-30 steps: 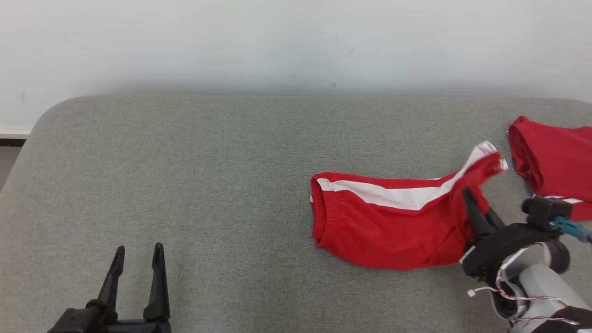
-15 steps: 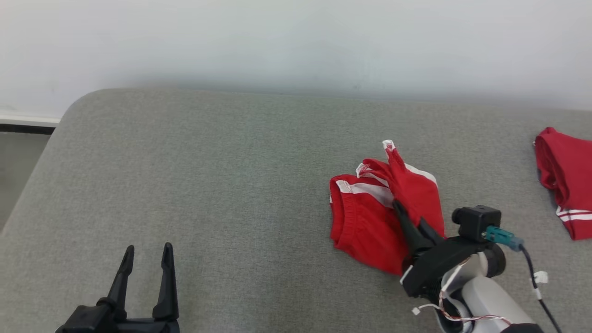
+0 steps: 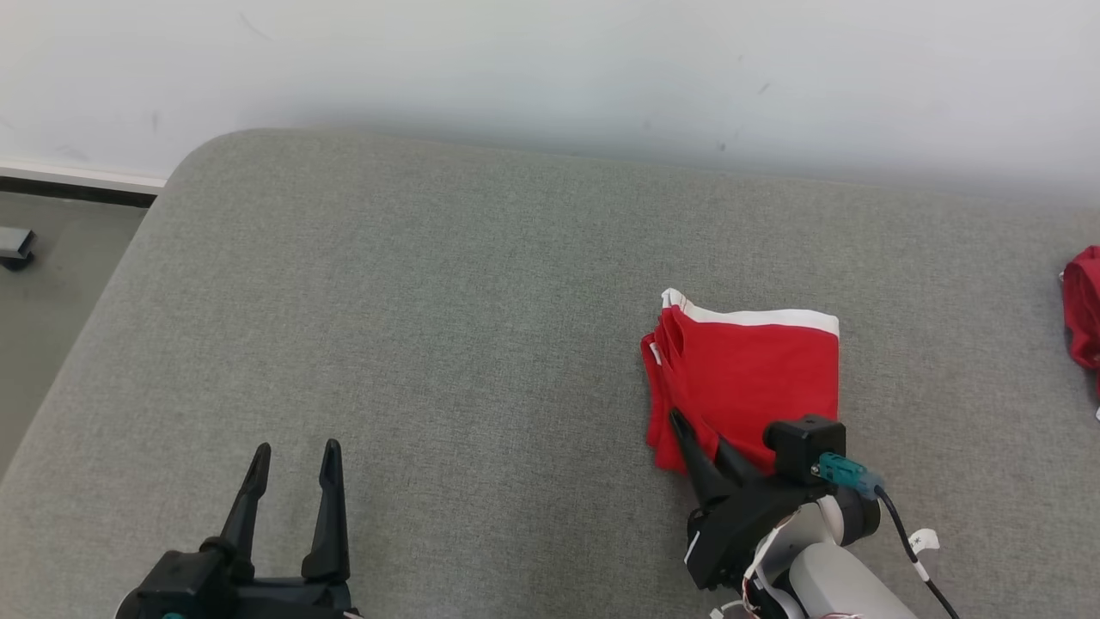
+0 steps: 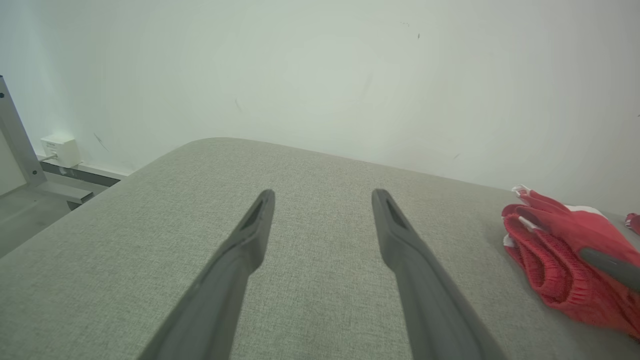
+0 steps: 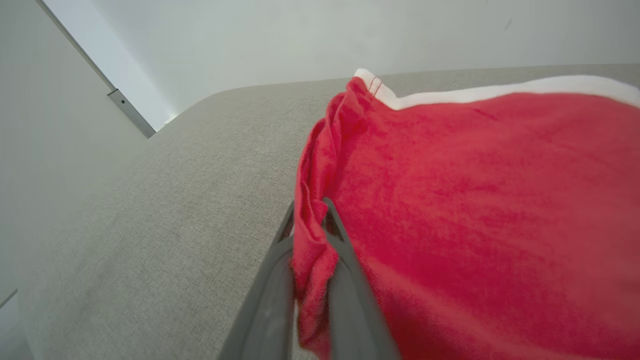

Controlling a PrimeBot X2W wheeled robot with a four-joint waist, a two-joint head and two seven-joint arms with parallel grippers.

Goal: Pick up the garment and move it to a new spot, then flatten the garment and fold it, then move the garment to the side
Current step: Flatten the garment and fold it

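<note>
Red folded garment (image 3: pixel 748 378) on bench (image 3: pixel 412 309) spreads ahead and right of right gripper (image 3: pixel 697 427) — gripper pinched narrow on its near-left edge. Left gripper (image 3: pixel 296 447) wide, empty, well apart — right arm nearer.

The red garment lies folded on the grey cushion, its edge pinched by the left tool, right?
No: the right tool pinches it, as the right wrist view shows. The red garment does lie folded on the grey cushion.

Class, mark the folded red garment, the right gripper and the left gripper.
folded red garment (image 3: pixel 756 378): head view, middle of its top layer.
right gripper (image 3: pixel 696 427): head view, between its fingertips.
left gripper (image 3: pixel 296 445): head view, between its fingertips.
</note>
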